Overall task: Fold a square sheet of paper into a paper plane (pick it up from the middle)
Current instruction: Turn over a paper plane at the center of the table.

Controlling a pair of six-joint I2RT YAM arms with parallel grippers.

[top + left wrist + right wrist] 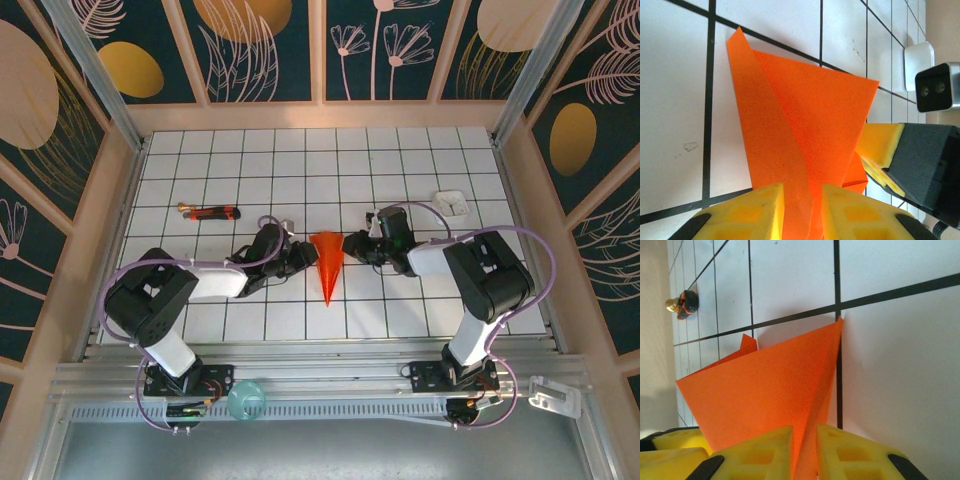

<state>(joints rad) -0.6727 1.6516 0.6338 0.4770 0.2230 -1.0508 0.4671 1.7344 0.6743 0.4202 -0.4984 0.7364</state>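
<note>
A folded orange-red paper plane sits at the middle of the white, black-gridded desk, its slim nose pointing toward the arms' bases and its wide tail toward the far wall. The left arm and right arm reach in low from either side and meet at the tail end. In the left wrist view, the left arm's jaws stand slightly spread, their yellow pads flanking an upright fold of the paper that rises between them. The gap looks wider than the sheet, so it does not appear clamped. The right wrist view shows the same on the other side: the right arm's jaws are a little apart, with the plane's raised edge running down between the yellow fingers. A thin red-and-black tool lies well apart on the left of the desk, and a small white square object rests to the right, beyond the right arm.
</note>
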